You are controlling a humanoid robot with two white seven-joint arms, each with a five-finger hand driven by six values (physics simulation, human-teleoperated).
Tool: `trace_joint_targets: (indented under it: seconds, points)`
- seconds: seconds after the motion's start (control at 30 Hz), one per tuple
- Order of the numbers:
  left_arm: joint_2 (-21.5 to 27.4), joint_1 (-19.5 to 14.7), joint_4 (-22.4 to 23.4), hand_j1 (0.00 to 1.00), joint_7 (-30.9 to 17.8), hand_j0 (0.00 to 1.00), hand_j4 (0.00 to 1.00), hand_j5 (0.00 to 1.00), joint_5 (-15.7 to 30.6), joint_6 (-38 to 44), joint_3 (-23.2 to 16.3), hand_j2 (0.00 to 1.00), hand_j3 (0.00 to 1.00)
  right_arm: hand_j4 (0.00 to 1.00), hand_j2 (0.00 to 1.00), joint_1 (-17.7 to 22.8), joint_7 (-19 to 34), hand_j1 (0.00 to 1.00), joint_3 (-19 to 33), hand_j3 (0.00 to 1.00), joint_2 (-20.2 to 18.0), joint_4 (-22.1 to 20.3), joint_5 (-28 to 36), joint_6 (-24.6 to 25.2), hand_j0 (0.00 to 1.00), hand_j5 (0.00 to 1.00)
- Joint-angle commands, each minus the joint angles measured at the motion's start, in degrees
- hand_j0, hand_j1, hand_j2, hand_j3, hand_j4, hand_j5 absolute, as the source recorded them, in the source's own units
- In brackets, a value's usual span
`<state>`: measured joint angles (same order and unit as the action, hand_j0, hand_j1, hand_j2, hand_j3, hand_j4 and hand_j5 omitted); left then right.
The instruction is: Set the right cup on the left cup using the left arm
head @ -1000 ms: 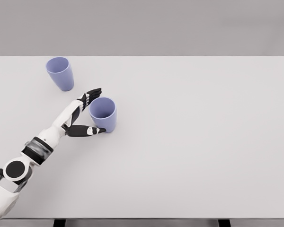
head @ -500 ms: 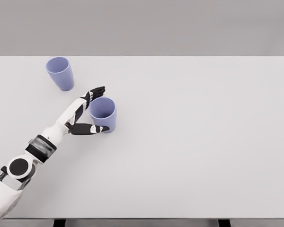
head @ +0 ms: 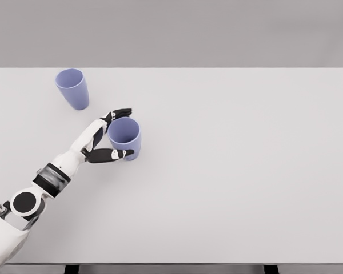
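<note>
Two lavender cups stand upright on the white table [head: 228, 171]. The left cup [head: 72, 88] is near the far left edge. The right cup [head: 124, 138] stands closer to me, left of the table's middle. My left hand [head: 119, 133] is at this cup's left side, with the fingers [head: 121, 112] reaching behind its rim and the thumb [head: 111, 154] along its front base. The fingers are spread around the cup and have not closed on it. The cup rests on the table.
The white left arm [head: 51, 174] comes in from the lower left corner. A grey wall lies beyond the table's far edge.
My left hand has slid to the right, further around the right cup, with fingers now behind its rim and thumb under its front. Both cups have stayed in place.
</note>
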<state>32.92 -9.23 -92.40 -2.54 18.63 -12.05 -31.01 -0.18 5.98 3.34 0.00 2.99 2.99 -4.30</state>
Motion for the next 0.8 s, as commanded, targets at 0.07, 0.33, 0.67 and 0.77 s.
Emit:
trace_joint_targets:
  seconds: [0.07, 0.33, 0.67, 0.77]
  points:
    - [0.1, 0.1, -0.1, 0.77, 0.0, 0.77, 0.77, 0.77, 0.1, -0.2, 0.1, 0.77, 0.77, 1.0, 1.0, 0.0, 0.0, 1.0, 0.0, 1.0, 0.0, 0.0, 0.0, 0.0, 1.0, 1.0]
    - [0.3, 0.0, -0.2, 0.75, 0.0, 0.75, 0.75, 0.75, 0.2, -0.2, 0.2, 0.75, 0.75, 1.0, 1.0, 0.0, 0.0, 1.0, 0.0, 1.0, 0.0, 0.0, 0.0, 0.0, 1.0, 1.0]
    - [0.7, -1.0, -2.6, 0.75, 0.0, 0.75, 0.75, 0.75, 1.1, 0.6, 1.0, 0.75, 0.75, 1.0, 1.0, 0.0, 0.0, 1.0, 0.0, 1.0, 0.0, 0.0, 0.0, 0.0, 1.0, 1.0]
    - [0.9, -1.7, -2.6, 0.74, 0.0, 0.74, 0.74, 0.74, 1.7, 0.6, 1.0, 0.74, 0.74, 1.0, 1.0, 0.0, 0.1, 1.0, 0.0, 1.0, 0.0, 0.0, 0.0, 0.0, 1.0, 1.0]
